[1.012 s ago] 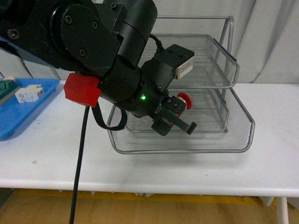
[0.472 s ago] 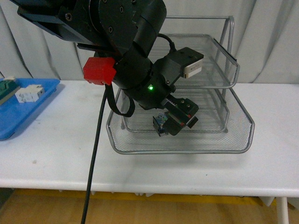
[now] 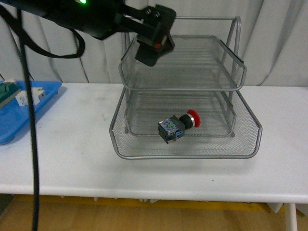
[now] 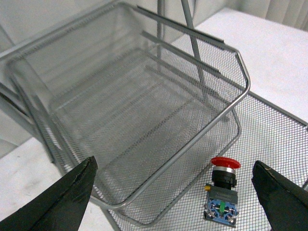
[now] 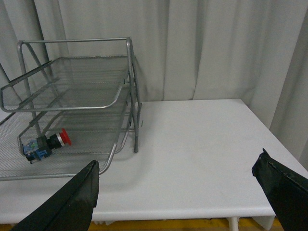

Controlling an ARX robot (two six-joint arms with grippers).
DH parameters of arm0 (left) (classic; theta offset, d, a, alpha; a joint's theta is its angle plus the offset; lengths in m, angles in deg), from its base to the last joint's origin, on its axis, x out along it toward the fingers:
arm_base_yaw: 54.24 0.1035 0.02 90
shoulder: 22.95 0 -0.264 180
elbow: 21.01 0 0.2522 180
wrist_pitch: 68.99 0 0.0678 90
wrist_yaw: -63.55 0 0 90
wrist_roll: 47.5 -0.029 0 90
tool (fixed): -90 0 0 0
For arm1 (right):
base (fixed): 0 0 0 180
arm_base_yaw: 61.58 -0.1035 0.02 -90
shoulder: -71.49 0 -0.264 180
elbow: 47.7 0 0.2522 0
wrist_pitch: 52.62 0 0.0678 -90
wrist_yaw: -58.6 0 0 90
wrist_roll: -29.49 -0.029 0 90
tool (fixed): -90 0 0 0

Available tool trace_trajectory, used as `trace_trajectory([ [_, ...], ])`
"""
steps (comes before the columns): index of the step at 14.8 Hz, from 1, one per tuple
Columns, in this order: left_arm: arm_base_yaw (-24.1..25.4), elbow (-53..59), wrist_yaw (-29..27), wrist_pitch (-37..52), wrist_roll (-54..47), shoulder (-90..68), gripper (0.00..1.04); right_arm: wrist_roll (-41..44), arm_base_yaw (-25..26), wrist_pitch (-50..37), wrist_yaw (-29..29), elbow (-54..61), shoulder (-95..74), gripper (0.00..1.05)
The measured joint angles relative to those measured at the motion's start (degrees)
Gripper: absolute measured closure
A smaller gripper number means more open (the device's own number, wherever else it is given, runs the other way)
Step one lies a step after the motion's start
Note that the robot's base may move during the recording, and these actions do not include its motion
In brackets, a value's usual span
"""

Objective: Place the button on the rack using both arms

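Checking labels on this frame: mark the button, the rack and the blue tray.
button (image 3: 178,125), front view, on its body just behind the red cap.
rack (image 3: 185,156), front view, on the front rim of the bottom tier.
blue tray (image 3: 21,120), front view, on the bare floor near its front edge.

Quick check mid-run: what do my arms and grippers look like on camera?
The left arm is a bulky matte-black housing with a green light and a black cable hanging from it. The left gripper is blocky and black with a small red mark. Of the right gripper only dark, wedge-shaped jaws show.
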Motion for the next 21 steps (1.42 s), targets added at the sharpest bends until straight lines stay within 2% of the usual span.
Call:
trace_trajectory([
  [1,0.44,3.76,0.02,2.32,0.52,3.69,0.07,0.00,0.00,0.02,0.00,0.00,0.00,0.06],
  [2,-0.07,11.02,-10.01,14.99,4.31,8.02,0.15,0.00,0.00,0.00,0.00,0.00,0.00,0.06],
  [3,0.66,17.62,-18.56,22.80,8.50,12.68,0.24,0.00,0.00,-0.02,-0.04,0.00,0.00,0.06],
  [4,2.60,24.46,-24.52,27.87,12.00,18.21,0.33,0.00,0.00,0.02,0.00,0.00,0.00,0.06],
  [5,6.97,32.41,-27.43,31.65,15.21,25.51,0.46,0.00,0.00,0.00,0.04,0.00,0.00,0.06],
  [6,9.94,38.34,-28.13,33.46,17.25,30.60,0.59,0.00,0.00,0.00,0.02,0.00,0.00,0.06],
  [8,10.29,44.87,-25.07,33.77,17.90,33.42,0.79,0.00,0.00,0.00,-0.22,0.00,0.00,0.06],
  [9,11.41,48.68,-23.45,33.83,18.32,35.76,0.96,0.00,0.00,0.02,-0.13,-0.02,0.00,0.06],
  [10,12.39,50.34,-23.02,34.12,18.73,38.12,1.03,0.00,0.00,0.02,-0.13,0.00,0.00,0.06],
  [15,15.19,57.51,-20.00,31.98,18.69,47.45,1.03,0.00,0.00,0.00,-0.15,0.00,0.00,0.06],
  [17,19.74,59.28,-15.98,30.21,18.69,51.56,1.03,0.00,0.00,0.00,-0.15,0.00,0.00,0.06],
  [21,19.80,62.16,-15.37,25.62,18.75,58.51,1.03,0.00,0.00,0.02,-0.15,0.00,0.00,0.06],
])
